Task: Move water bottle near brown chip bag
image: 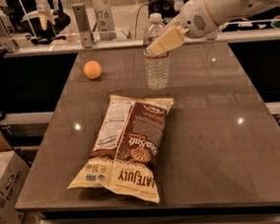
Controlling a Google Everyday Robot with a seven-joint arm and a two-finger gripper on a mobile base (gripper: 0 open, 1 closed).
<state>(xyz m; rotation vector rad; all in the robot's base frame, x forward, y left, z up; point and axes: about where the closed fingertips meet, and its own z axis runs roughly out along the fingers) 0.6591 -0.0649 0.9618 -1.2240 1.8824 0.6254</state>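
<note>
The water bottle [157,65] is clear and ribbed with a white cap. It stands upright just behind the far end of the brown chip bag [129,144], a short gap apart. I cannot tell whether its base touches the table. My gripper [165,41] reaches in from the upper right and is shut on the bottle's upper part, with a cream finger [168,38] across its shoulder. The bag lies flat in the middle of the table, its "LATE JULY" lettering toward the near edge.
An orange ball [92,69] sits at the far left of the dark table [222,145]. A railing with posts [83,25] runs behind the table. A cardboard box [4,191] stands on the floor at the left.
</note>
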